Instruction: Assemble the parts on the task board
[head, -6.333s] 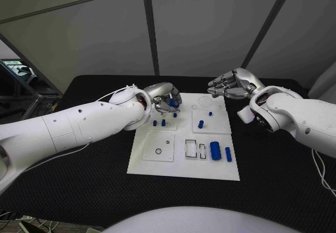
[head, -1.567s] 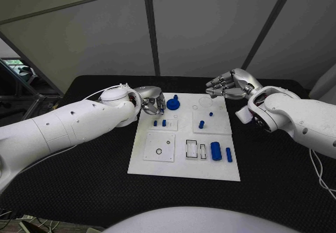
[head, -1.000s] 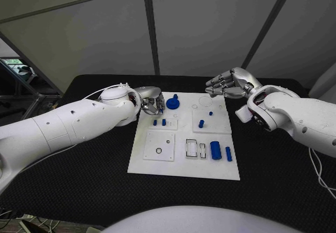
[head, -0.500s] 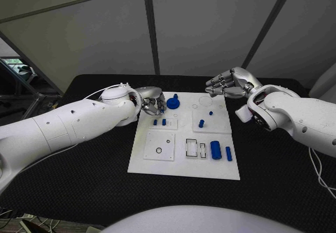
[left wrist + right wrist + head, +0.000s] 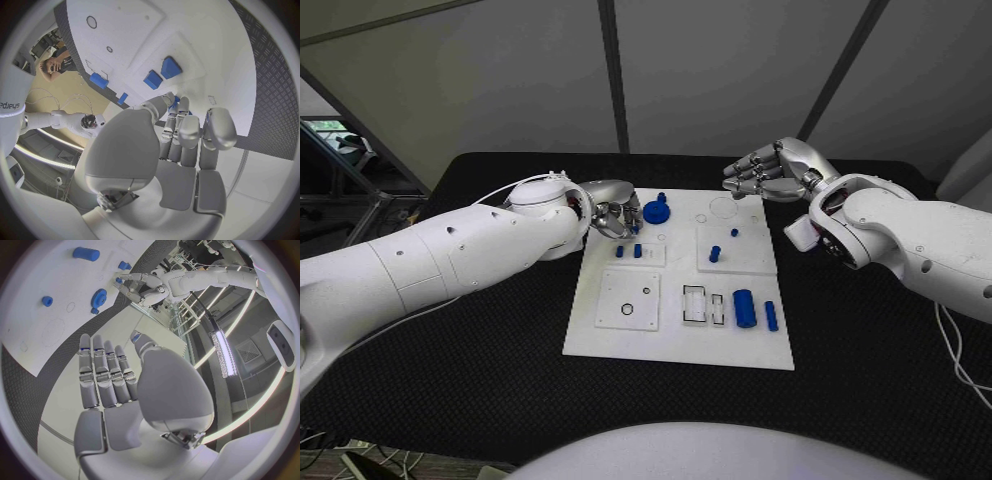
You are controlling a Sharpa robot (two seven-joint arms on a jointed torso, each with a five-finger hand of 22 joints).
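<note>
The white task board (image 5: pixel 678 335) lies in the middle of the table. A blue gear (image 5: pixel 655 211) rests on its far left part; the gear (image 5: pixel 99 297) also shows in the right wrist view. My left hand (image 5: pixel 610 212) hovers just left of the gear, fingers curled around a small blue peg. Two small blue pegs (image 5: pixel 629 252) stand in front of it. Another peg (image 5: pixel 714 255) stands mid-board. A blue cylinder (image 5: pixel 743 310) and a bar (image 5: pixel 770 316) lie at the near right. My right hand (image 5: pixel 773 170) hangs above the board's far right corner, empty.
Black table (image 5: pixel 473 360) surrounds the board on all sides. Rectangular slots (image 5: pixel 692 305) and a round hole (image 5: pixel 627 311) mark the board's near half. A round recess (image 5: pixel 721 209) sits under my right hand.
Six seconds ago my left hand held the gear over the board; it has since drawn slightly left and closed on a small blue peg. In the last second hardly anything moved. The right hand stayed put.
</note>
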